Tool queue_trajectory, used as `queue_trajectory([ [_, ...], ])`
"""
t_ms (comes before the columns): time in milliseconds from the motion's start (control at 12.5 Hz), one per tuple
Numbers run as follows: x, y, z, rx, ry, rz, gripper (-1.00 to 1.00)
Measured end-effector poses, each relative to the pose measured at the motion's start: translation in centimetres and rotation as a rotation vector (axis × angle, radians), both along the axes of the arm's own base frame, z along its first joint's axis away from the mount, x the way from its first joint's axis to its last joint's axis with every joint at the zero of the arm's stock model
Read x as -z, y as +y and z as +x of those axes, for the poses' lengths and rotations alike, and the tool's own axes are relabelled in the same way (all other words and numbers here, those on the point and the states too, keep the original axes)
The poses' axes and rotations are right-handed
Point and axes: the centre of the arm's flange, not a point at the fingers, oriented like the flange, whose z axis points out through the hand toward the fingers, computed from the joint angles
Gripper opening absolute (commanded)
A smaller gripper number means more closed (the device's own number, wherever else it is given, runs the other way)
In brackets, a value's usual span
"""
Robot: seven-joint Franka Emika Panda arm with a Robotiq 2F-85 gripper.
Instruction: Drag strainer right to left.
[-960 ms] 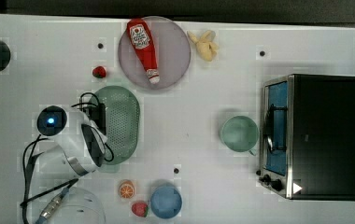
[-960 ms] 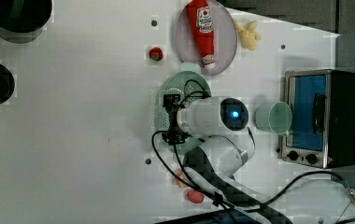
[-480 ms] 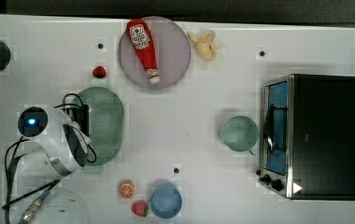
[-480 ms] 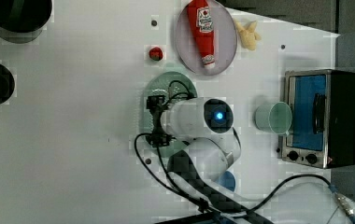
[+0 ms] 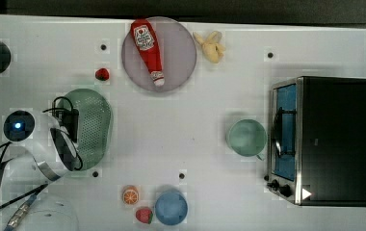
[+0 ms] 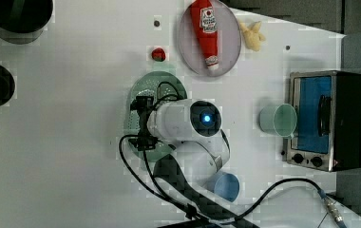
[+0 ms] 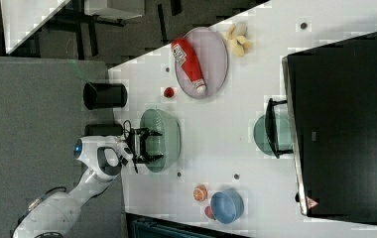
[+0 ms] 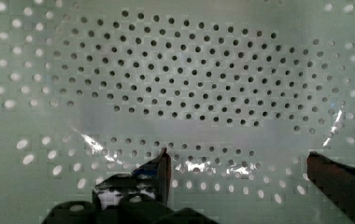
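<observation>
1. The strainer is seen at the top view's left, below a small red fruit.
2. The gripper is held inside it, fingers spread apart and gripping nothing.

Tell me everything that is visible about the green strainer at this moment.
The strainer is a pale sage-green oval bowl, apparently plastic, dotted with rows of small holes. It sits upright, open side up, on the white table near the top view's left, below the small red strawberry. The end effector reaches into it, fingers apart, close to the perforated inside wall; contact cannot be confirmed. The arm covers part of its rim.
</observation>
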Motion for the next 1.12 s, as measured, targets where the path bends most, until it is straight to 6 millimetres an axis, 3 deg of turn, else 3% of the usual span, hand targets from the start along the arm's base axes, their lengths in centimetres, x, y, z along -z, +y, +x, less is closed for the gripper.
queue_trajectory([
  [560,-2.0,3.5,0.7,-0.022,-0.058,0.031,1.0],
  [800,-2.9,2.2,-0.3,-0.116,0.055,-0.071,1.0],
  [960,-6.3,-0.8,-1.2,-0.223,0.173,-0.143,1.0],
  [1120,-11.8,-3.3,-0.2,-0.279,0.186,-0.12,1.0],
])
